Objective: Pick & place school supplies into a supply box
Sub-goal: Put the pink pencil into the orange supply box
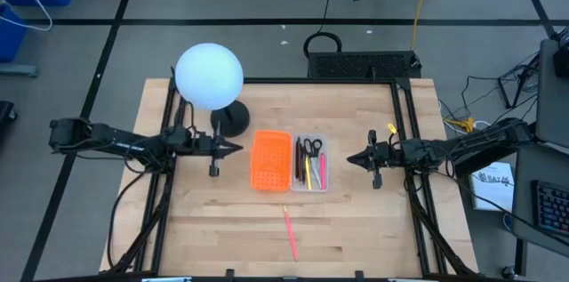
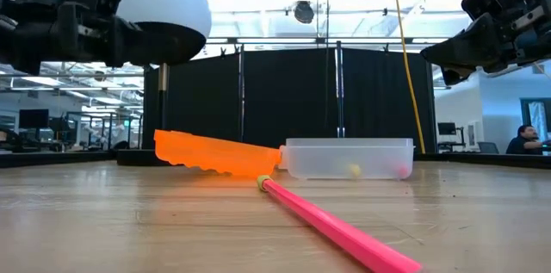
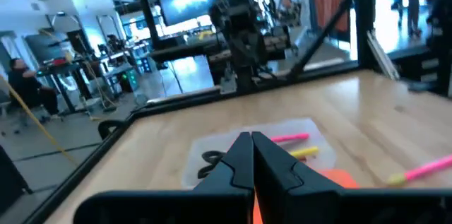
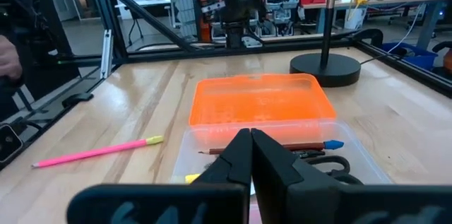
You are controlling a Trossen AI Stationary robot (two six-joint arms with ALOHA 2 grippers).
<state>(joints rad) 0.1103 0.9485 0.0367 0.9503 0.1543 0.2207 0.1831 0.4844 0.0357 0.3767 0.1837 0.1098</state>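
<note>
The supply box (image 1: 310,163), a clear shallow tray, sits mid-table and holds black-handled scissors (image 1: 308,148) and yellow, red and pink pencils (image 1: 313,173). In the right wrist view the scissors (image 4: 332,164) and a red pencil with a blue cap (image 4: 282,148) lie in the box. One pink pencil (image 1: 290,232) with a yellow end lies flat on the wood nearer the near edge, and shows in the low view (image 2: 336,221). My left gripper (image 1: 238,148) is shut and raised left of the orange panel. My right gripper (image 1: 348,159) is shut and raised right of the box.
An orange perforated panel (image 1: 271,159) joins the box on its left side and tilts up in the low view (image 2: 215,152). A lamp with a white globe (image 1: 209,76) stands on a black round base (image 1: 230,121) toward the far left. Bare wood surrounds the loose pink pencil.
</note>
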